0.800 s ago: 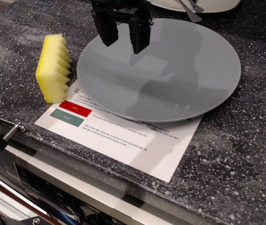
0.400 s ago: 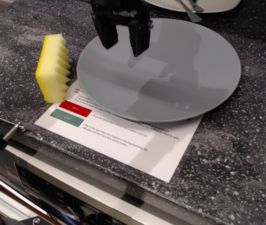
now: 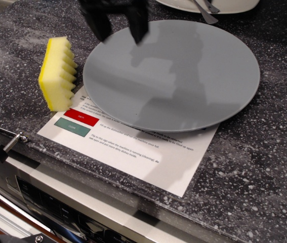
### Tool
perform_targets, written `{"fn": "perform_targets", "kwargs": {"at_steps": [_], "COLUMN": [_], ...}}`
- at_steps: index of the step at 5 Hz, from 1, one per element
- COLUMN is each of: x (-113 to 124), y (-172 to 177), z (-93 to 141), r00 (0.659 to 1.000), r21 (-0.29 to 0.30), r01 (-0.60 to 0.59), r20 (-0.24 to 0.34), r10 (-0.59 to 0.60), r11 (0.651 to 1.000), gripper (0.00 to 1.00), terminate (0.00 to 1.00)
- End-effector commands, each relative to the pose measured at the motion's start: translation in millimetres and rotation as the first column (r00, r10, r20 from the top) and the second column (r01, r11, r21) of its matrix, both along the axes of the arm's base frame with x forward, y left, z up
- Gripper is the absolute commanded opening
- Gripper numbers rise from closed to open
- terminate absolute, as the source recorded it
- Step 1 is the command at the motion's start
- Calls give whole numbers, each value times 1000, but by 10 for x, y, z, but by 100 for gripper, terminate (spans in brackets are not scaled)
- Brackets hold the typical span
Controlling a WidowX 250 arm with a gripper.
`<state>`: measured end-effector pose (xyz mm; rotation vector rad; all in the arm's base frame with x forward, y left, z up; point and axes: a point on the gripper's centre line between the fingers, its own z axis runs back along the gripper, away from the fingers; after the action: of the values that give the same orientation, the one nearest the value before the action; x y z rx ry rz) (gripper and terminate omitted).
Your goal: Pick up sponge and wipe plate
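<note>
On the dark speckled counter (image 3: pixel 264 152) your gripper (image 3: pixel 117 30) sits up near the top edge of frame, blurred, w/ both black fingers (image 3: pixel 139 28) pointing down and spread apart, nothing between them. So it's open and empty. It hangs over the far-left rim of the plate (image 3: pixel 183 76), w/ the left finger about at the plate's edge and the right one over the grey surface. The tips don't touch the plate but hover above it.

Sponge (image 3: pixel 57 75) is to the left of the plate, standing on its edge on the counter, ridged wavy face turned toward the plate. It's just beside the plate rim but apart from it, and its lower corner reaches the white sheet. Gripper is well clear of it, up and to the right.

Plate lies flat, partly on a white printed sheet (image 3: pixel 148 152) that sticks out toward the front of the counter. Sheet has a red label (image 3: pixel 81 117) and a green label (image 3: pixel 72 127) near the sponge's lower end.

At the top, behind the plate, you get part of a white dish (image 3: pixel 234 6) w/ a metal utensil (image 3: pixel 204 11) resting in it.

Front left, a metal clamp (image 3: pixel 11 140) grips the counter edge.
</note>
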<state>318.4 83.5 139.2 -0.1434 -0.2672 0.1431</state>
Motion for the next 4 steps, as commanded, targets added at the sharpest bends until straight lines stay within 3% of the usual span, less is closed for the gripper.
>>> {"fn": "perform_targets", "kwargs": {"at_steps": [1,2,3,4], "x": [-17,-13,-97,-204], "y": [410,570,676,812], "z": [282,218,160,46], "r00": [992,989,986,982], "r21": [88,153,219,243], "r01": [-121,-143,-148,-166], "r20": [46,-15,-37,-42], "r10": [118,147,160,182], "r11": [989,978,965,956], "gripper": [100,100,100,100], "terminate": [0,0,0,0]}}
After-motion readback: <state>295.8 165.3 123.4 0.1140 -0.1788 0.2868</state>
